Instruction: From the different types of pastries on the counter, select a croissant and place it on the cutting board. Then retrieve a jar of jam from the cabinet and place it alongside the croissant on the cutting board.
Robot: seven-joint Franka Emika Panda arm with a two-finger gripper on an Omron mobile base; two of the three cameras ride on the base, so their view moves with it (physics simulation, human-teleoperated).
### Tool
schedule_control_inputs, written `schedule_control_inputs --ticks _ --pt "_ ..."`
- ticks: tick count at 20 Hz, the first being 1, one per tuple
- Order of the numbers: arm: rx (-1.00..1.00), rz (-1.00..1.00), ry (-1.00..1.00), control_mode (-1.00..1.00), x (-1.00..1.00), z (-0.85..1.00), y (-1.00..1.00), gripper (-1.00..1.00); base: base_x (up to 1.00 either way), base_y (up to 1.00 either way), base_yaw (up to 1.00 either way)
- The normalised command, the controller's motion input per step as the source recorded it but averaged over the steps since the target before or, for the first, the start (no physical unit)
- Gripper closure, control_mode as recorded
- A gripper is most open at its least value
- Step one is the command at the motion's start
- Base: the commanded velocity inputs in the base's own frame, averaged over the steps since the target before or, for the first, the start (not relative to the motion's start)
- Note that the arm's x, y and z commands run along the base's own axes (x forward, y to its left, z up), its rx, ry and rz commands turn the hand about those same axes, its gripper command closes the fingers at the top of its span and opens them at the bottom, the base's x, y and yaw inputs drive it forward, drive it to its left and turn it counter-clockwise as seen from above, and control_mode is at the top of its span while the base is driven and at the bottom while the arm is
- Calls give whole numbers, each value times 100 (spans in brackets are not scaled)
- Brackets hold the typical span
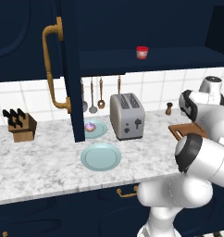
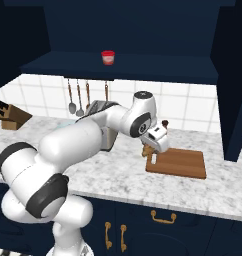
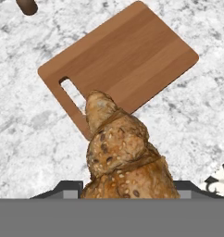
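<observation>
Croissant (image 3: 121, 152) (in gripper (image 2: 152, 148)), tip toward cutting board (image 3: 132, 51) handle end

A silver two-slot toaster (image 1: 127, 116) is standing in front of me against the white tiled wall (image 1: 151, 88). Two pale blue plates are lying to its left, the nearer plate (image 1: 101, 156) bare and the farther plate (image 1: 99, 130) sitting closer to the wall. Four utensils (image 1: 92, 97) are hanging in a row above them. A wooden knife block (image 1: 21, 125) is sitting well off to my left, and a small brown pepper grinder (image 1: 169, 108) is standing to the right of the toaster
</observation>
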Motion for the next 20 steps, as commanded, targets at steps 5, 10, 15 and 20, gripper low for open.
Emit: schedule_control_inputs --ticks 5,10,15,20 --pt "0 0 0 -100 14 0 -22 100 0 0 0" --pt "0 0 0 -100 40 -1 -11 100 0 0 0" --pt "0 0 0 -100 43 -5 -9 100 0 0 0" --pt "1 0 0 -100 26 -18 -22 100 0 0 0"
